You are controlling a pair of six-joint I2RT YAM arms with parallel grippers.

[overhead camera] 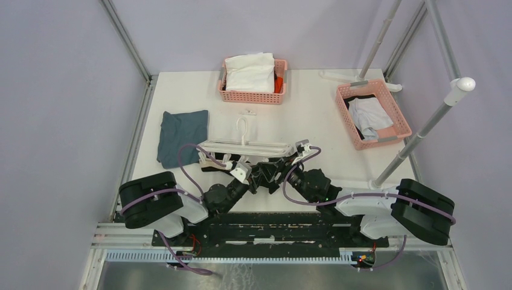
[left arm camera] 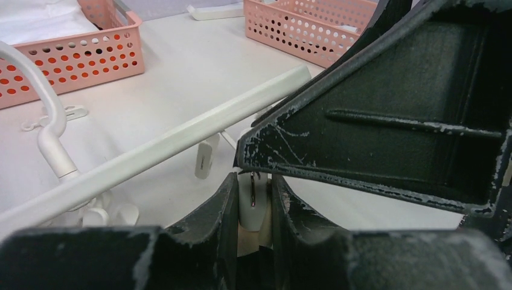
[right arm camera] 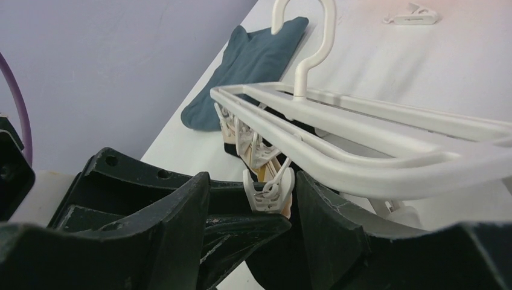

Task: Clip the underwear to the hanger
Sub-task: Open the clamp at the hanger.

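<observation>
With your left gripper [left arm camera: 252, 192] clenched on a clip [left arm camera: 252, 205] and your right gripper [right arm camera: 252, 181] spread loose around the same clip [right arm camera: 268, 194], the underwear [right arm camera: 232, 148] lies beneath the hanger [right arm camera: 374, 115], apparently only part-clipped, so any sideways pull could drag the frame and slip the waistband free

Most of the underwear [right arm camera: 232, 147] lies hidden beneath the rails of the hanger [right arm camera: 392, 178]. The left claw [left arm camera: 252, 188] covers the lower end of a clip [left arm camera: 252, 204], so whether it bites fabric is unclear, though perhaps it does. The hook [left arm camera: 53, 130] runs off the left edge.
</observation>
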